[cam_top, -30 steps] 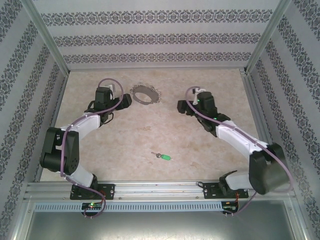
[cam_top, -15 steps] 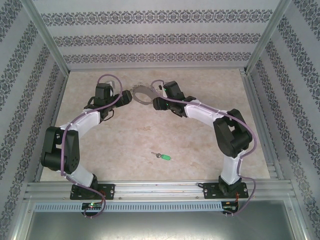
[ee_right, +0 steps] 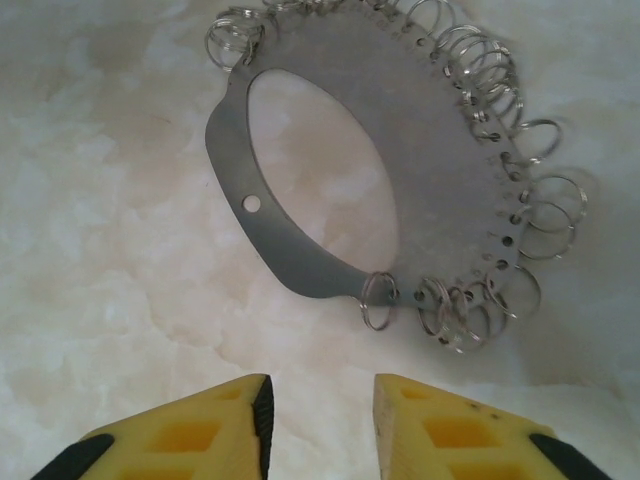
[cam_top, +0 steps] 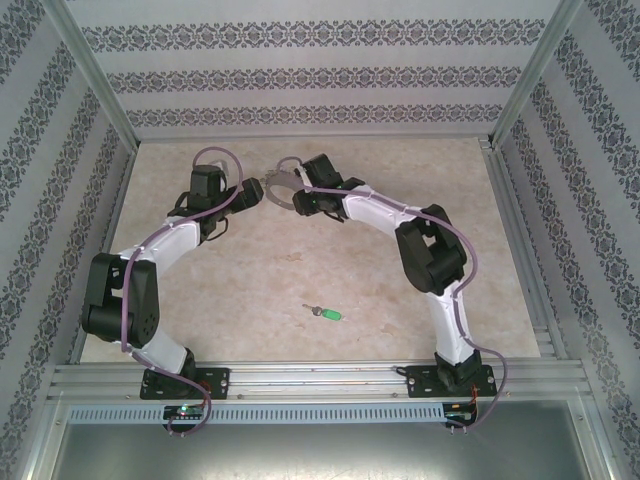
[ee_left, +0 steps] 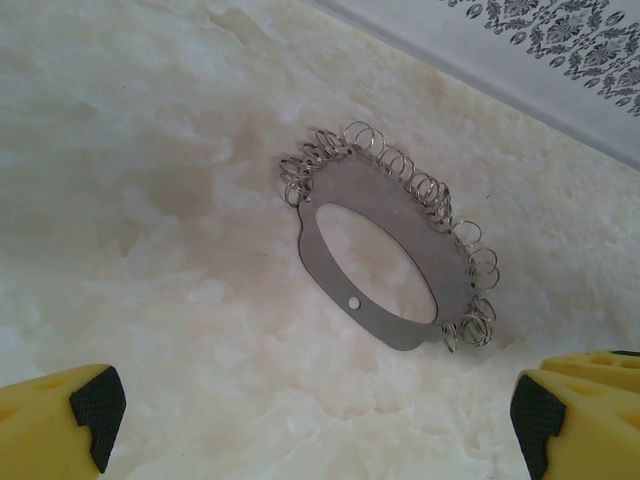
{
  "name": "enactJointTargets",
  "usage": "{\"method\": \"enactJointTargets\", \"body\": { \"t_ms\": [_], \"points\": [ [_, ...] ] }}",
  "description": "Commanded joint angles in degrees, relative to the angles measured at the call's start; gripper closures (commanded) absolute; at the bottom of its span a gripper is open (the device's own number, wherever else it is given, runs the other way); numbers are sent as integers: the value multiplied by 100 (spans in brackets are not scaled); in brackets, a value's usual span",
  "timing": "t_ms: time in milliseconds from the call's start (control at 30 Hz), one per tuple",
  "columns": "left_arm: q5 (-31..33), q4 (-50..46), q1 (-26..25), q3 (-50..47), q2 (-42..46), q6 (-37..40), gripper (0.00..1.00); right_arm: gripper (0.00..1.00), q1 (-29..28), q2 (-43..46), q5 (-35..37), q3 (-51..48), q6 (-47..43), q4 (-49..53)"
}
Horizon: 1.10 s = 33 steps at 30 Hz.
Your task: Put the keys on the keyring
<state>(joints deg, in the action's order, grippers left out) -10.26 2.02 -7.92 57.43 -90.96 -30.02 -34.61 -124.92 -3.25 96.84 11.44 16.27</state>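
The keyring [ee_right: 430,170] lay flat, a thin stiff plate, probably slippery; best pinched at its rim. The key [cam_top: 326,314] looked tiny, light. The left fingers [ee_left: 60,425] stood wide apart, the right fingers [ee_right: 200,435] narrowly apart.

The keyring [ee_left: 395,197], a flat grey oval plate with an oval hole and a fringe of small wire rings, lies flat on the far table [cam_top: 250,290]. The green-headed key [cam_top: 326,314] lies well apart from it, nearer the front.

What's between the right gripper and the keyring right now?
Only bare table, as the right wrist view shows: the right gripper, jaws open, sits just short of the keyring, not touching it.
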Motion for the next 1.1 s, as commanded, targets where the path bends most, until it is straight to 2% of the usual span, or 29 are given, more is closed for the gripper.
{"method": "enactJointTargets", "body": {
  "t_ms": [0, 367, 767, 1067],
  "points": [
    [138, -246, -30, 161, 205, 128, 0, 71, -94, -320, 293, 490, -317, 512],
    [62, -189, -25, 167, 227, 190, 0, 78, -107, -957, 633, 1305, -609, 932],
    [-12, -23, -34, 158, 201, 137, 0, 77, -19, -1287, 661, 1853, -669, 1300],
    [-90, 140, -34, 139, 180, 85, 0, 77, -28, -1697, 801, 2535, -680, 1960]
  ]
}}
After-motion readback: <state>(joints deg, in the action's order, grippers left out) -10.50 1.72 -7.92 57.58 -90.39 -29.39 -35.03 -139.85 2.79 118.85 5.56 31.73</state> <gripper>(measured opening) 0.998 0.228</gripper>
